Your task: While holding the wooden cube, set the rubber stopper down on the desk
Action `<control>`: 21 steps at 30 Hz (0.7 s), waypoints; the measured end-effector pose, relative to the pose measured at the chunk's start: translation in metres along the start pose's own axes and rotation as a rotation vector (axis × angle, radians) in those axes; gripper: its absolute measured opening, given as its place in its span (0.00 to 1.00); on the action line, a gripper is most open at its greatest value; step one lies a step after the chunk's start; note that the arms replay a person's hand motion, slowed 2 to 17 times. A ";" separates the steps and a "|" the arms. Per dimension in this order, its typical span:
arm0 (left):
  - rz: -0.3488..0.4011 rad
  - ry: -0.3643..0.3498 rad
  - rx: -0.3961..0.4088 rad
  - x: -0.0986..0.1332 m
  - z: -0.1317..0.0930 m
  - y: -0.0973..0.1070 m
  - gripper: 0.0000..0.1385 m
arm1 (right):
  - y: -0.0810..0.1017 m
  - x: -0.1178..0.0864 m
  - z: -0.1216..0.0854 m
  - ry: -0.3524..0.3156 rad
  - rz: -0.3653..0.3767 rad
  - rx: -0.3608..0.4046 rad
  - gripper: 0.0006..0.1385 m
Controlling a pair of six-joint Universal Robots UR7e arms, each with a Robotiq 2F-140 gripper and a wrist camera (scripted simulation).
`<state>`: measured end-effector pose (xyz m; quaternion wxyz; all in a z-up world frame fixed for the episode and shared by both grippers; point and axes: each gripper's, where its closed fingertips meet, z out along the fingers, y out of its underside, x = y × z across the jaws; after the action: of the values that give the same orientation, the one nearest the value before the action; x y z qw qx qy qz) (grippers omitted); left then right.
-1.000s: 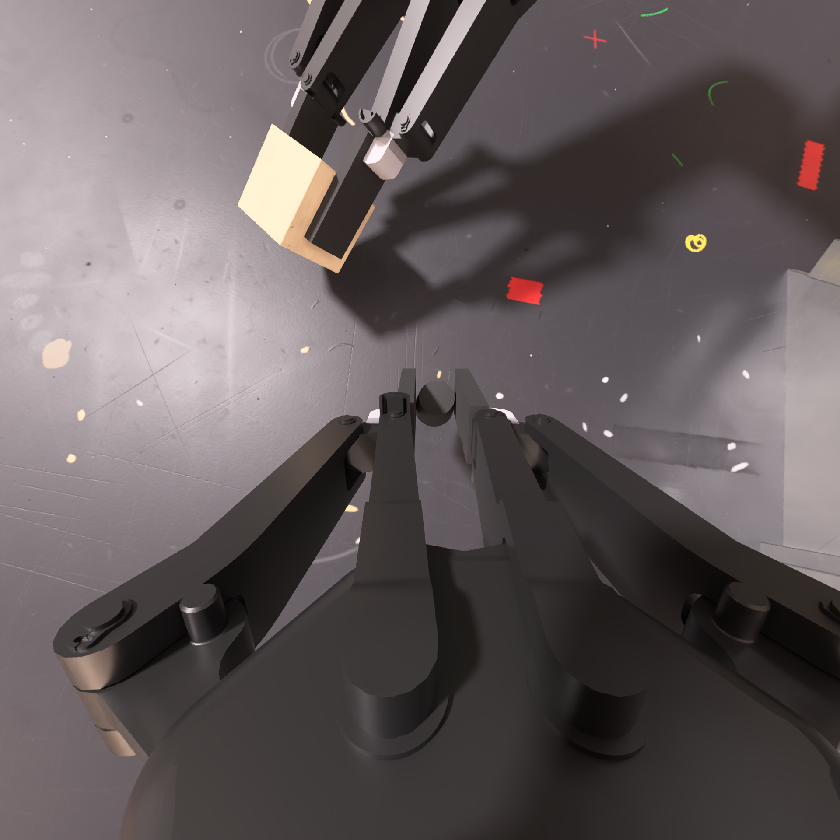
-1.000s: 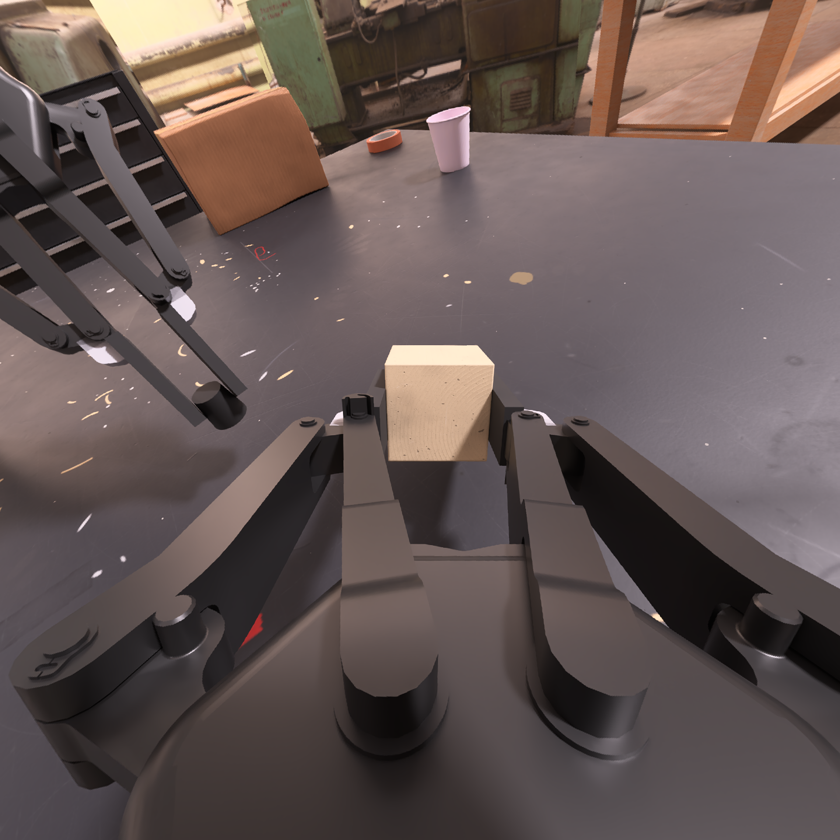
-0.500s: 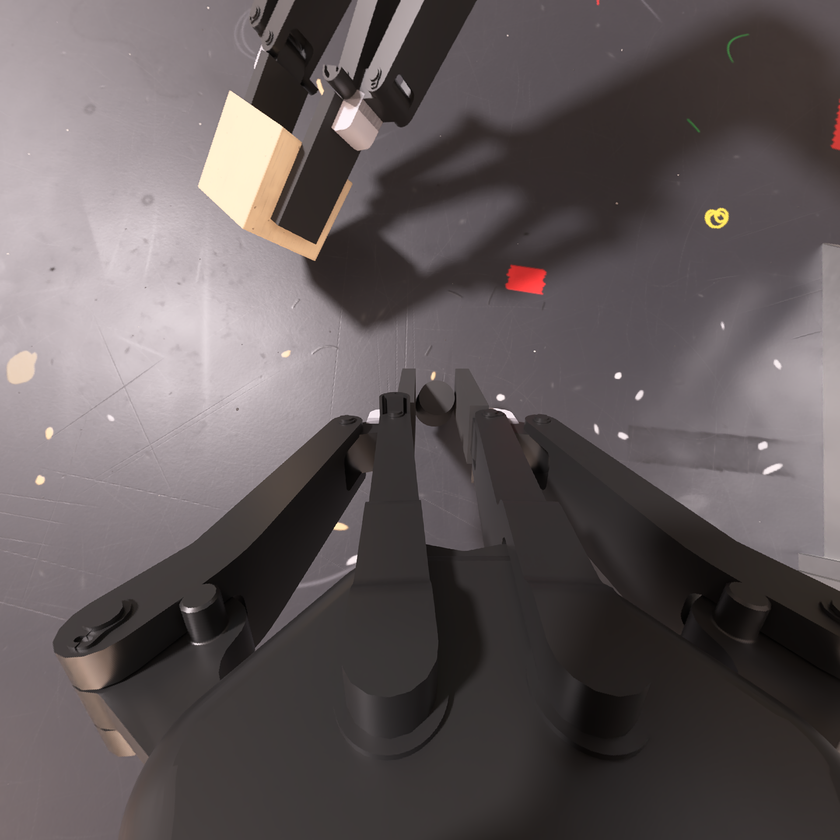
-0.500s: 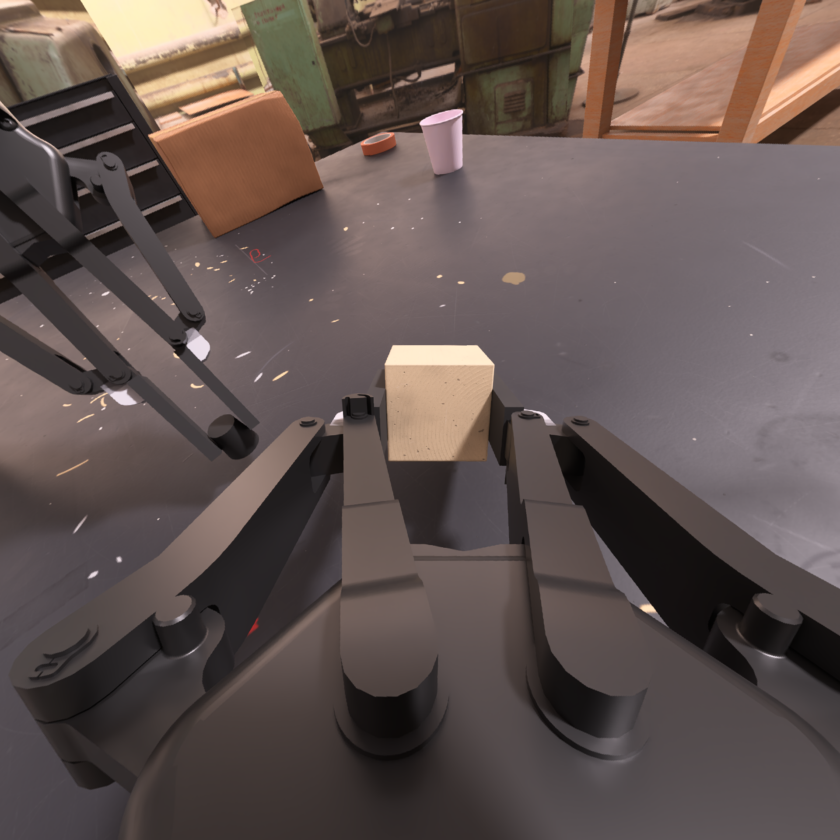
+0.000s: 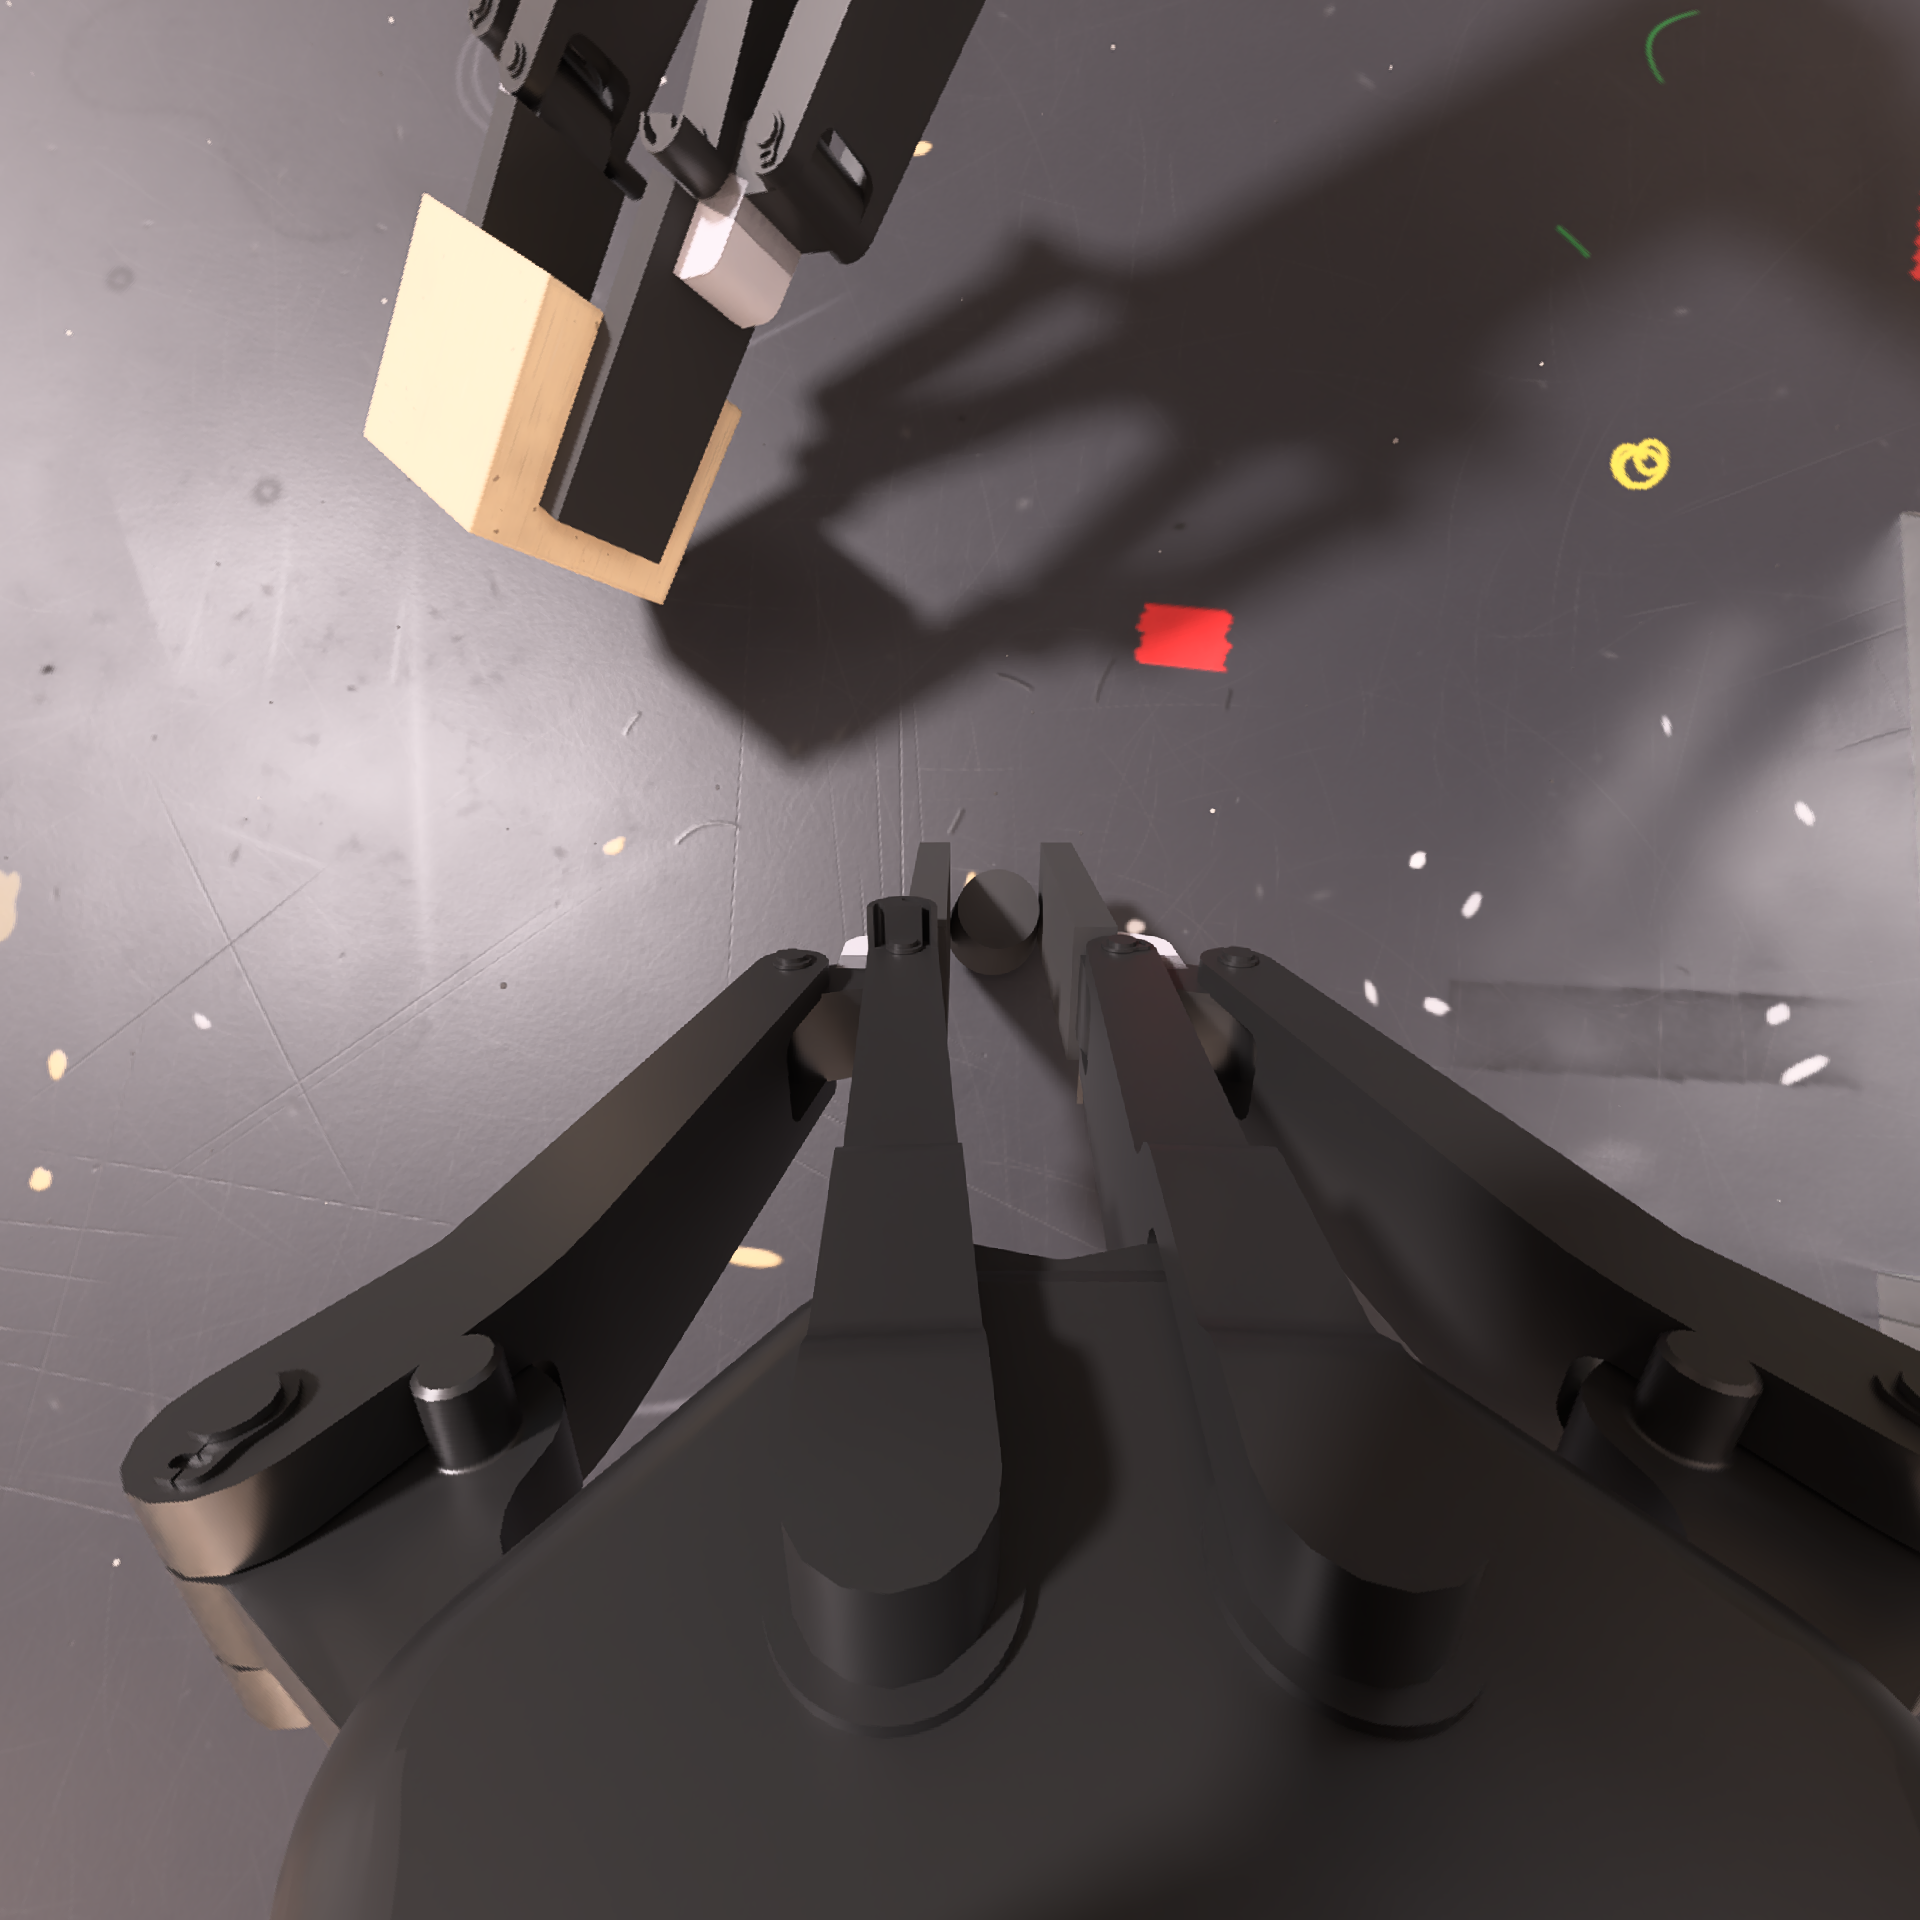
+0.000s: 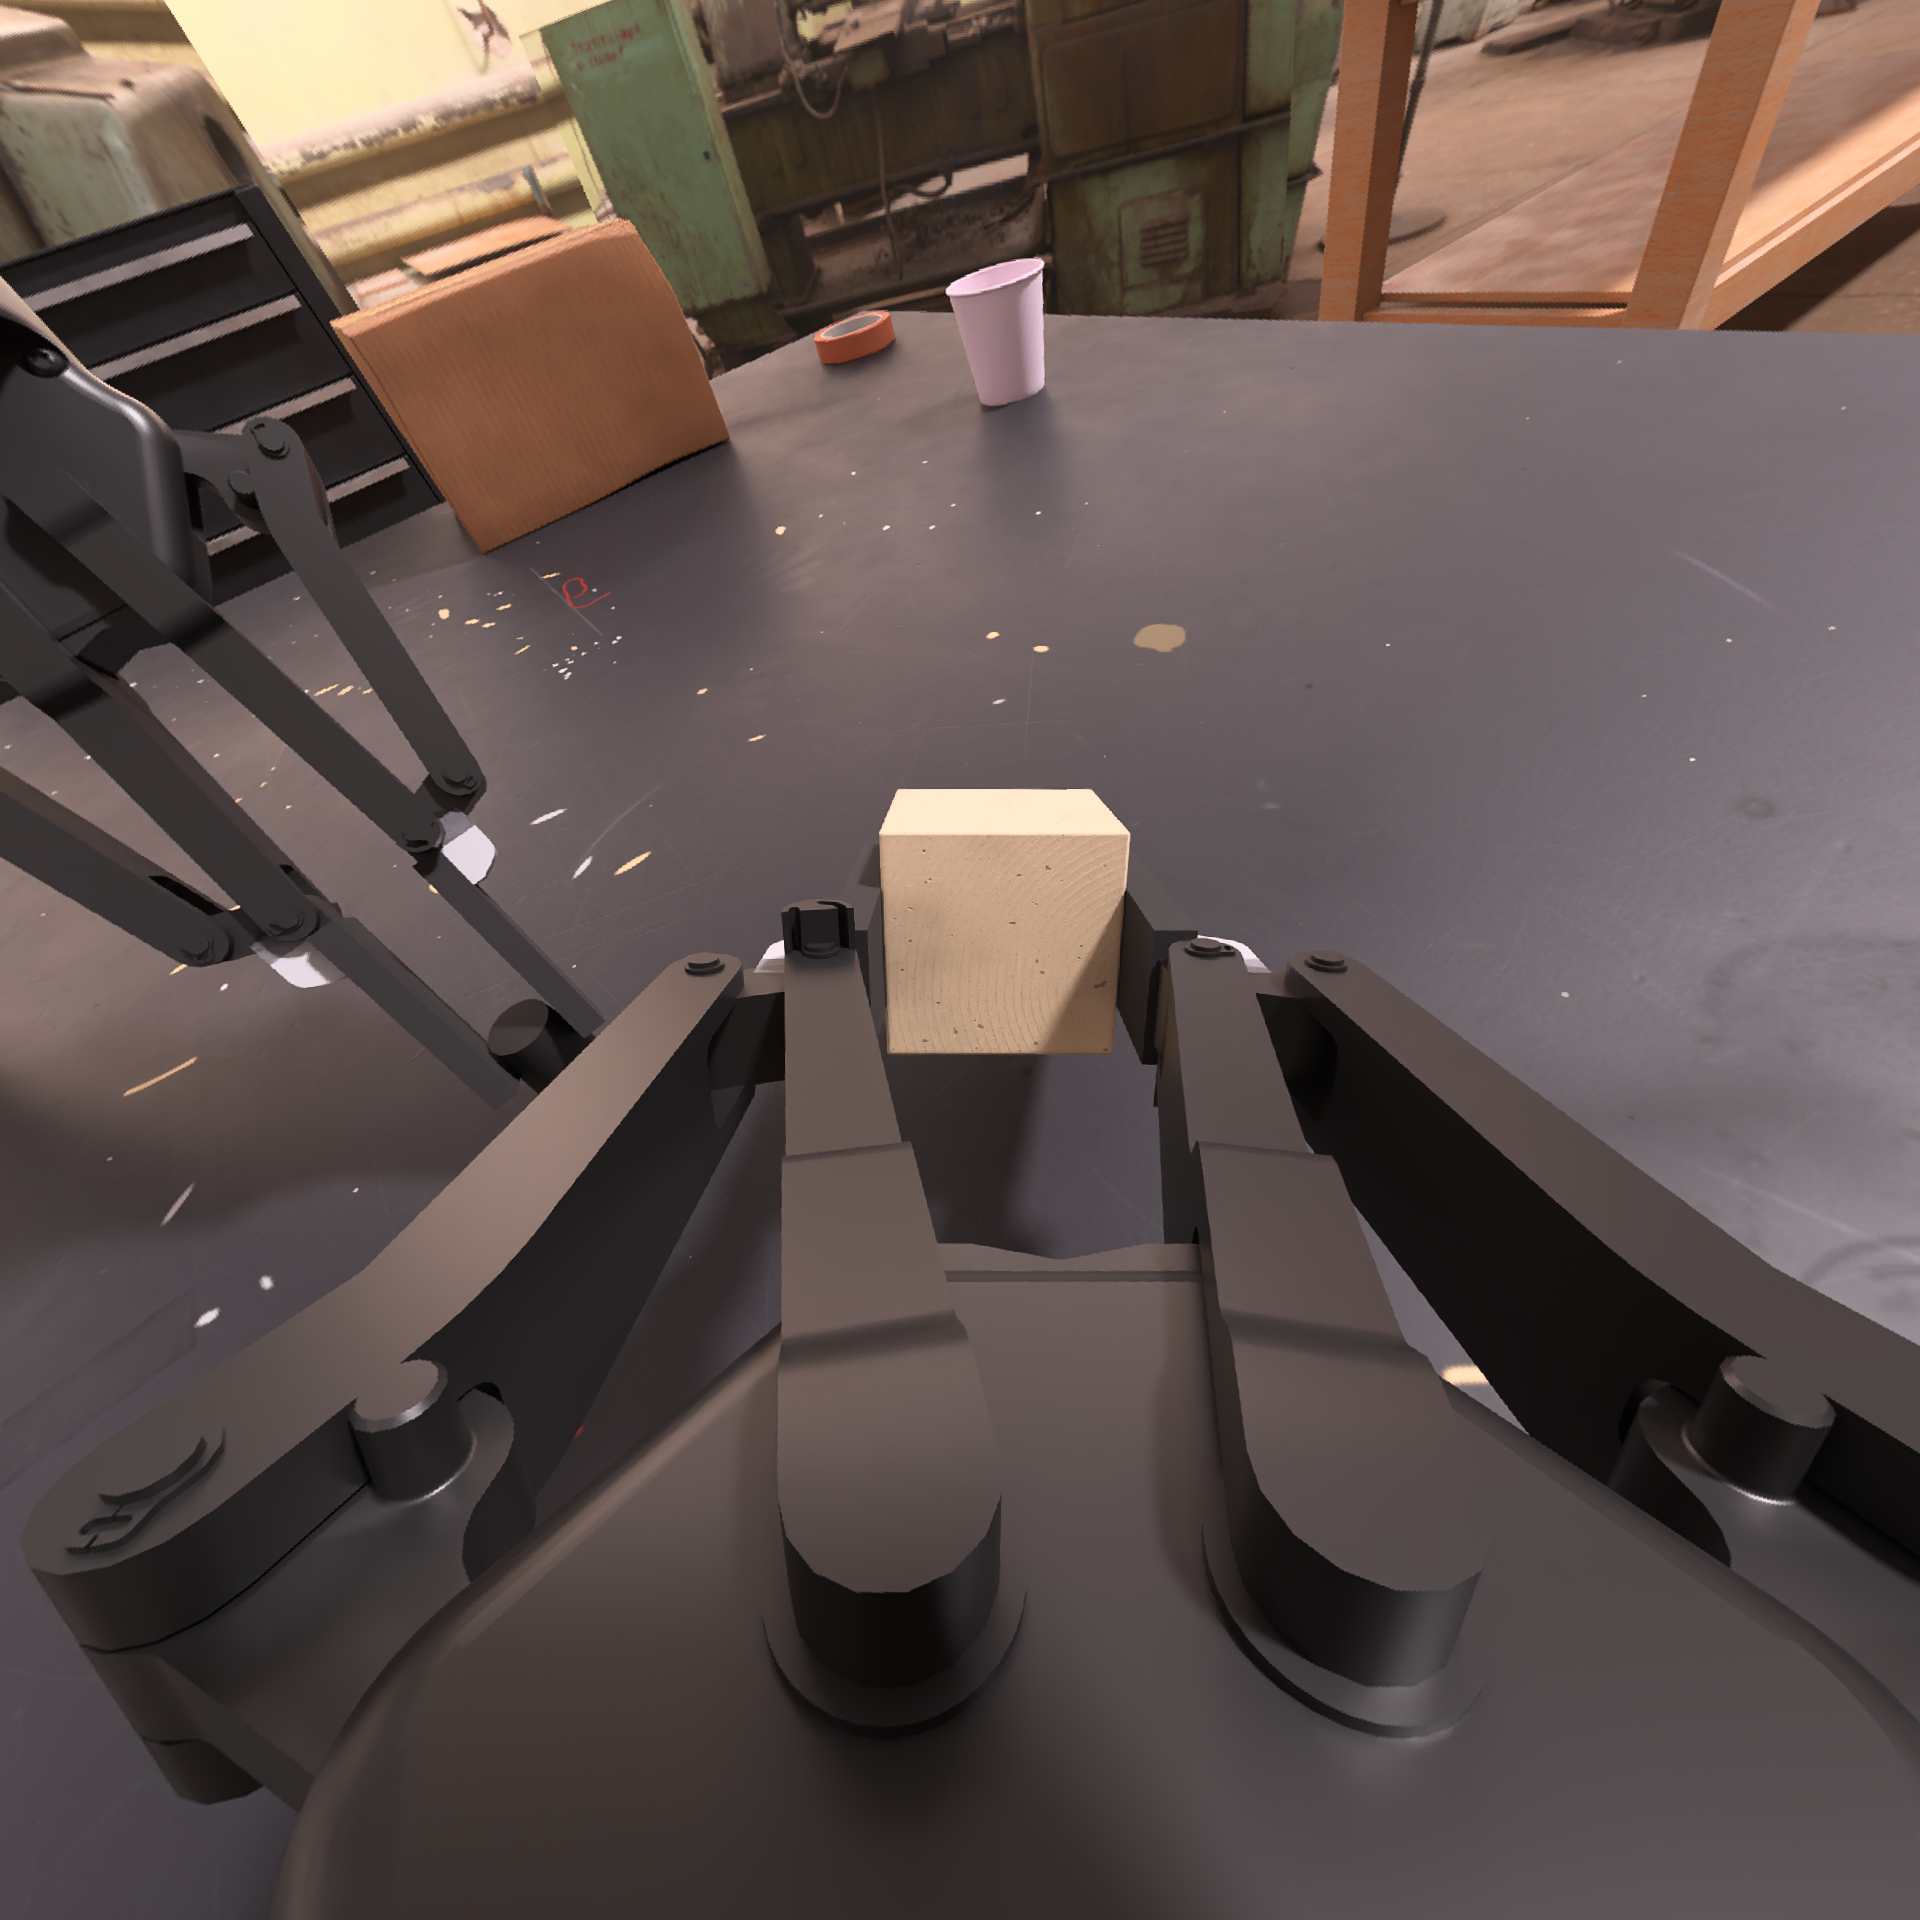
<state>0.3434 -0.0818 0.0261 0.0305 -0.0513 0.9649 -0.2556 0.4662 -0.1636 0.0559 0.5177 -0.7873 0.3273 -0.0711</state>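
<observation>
My left gripper [image 5: 995, 883] points down at the dark grey desk [image 5: 312, 831] and is shut on a small dark rubber stopper [image 5: 995, 925], held between its fingertips. I cannot tell whether the stopper touches the desk. My right gripper [image 6: 1006, 997] is shut on a pale wooden cube [image 6: 997, 894] and holds it above the desk [image 6: 1455, 623]. In the left wrist view the cube [image 5: 468, 364] hangs at the upper left in the right gripper [image 5: 561, 436]. In the right wrist view the left gripper [image 6: 530, 1039] with the stopper [image 6: 517, 1023] is low at the left.
A brown cardboard box [image 6: 530, 384], an orange tape roll [image 6: 854, 338] and a pink cup [image 6: 1000, 330] stand at the desk's far side. A dark drawer cabinet [image 6: 208, 312] is at the far left. A red patch [image 5: 1184, 639] and a pale block [image 5: 1907, 644] lie to the right.
In the right wrist view the left gripper with the stopper has moved lower and nearer my right gripper. Both grips are unchanged.
</observation>
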 end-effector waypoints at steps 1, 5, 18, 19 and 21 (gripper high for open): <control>0.003 0.001 0.001 0.000 0.001 -0.001 0.17 | 0.000 0.000 0.000 0.000 0.000 0.000 0.36; 0.010 0.006 0.008 0.002 0.002 -0.004 0.17 | 0.000 0.000 0.000 0.000 0.000 0.000 0.36; 0.055 -0.016 0.015 0.005 0.009 -0.010 0.17 | 0.001 0.000 0.001 0.001 -0.004 -0.007 0.36; 0.057 -0.019 0.015 0.005 0.010 -0.010 0.17 | 0.001 0.000 0.001 0.001 -0.005 -0.008 0.36; 0.063 -0.027 0.016 0.005 0.011 -0.010 0.17 | 0.001 0.000 0.001 0.001 -0.005 -0.008 0.36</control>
<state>0.3405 -0.0963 0.0216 0.0518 -0.0240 0.9635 -0.2617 0.4661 -0.1633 0.0548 0.5142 -0.7901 0.3259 -0.0714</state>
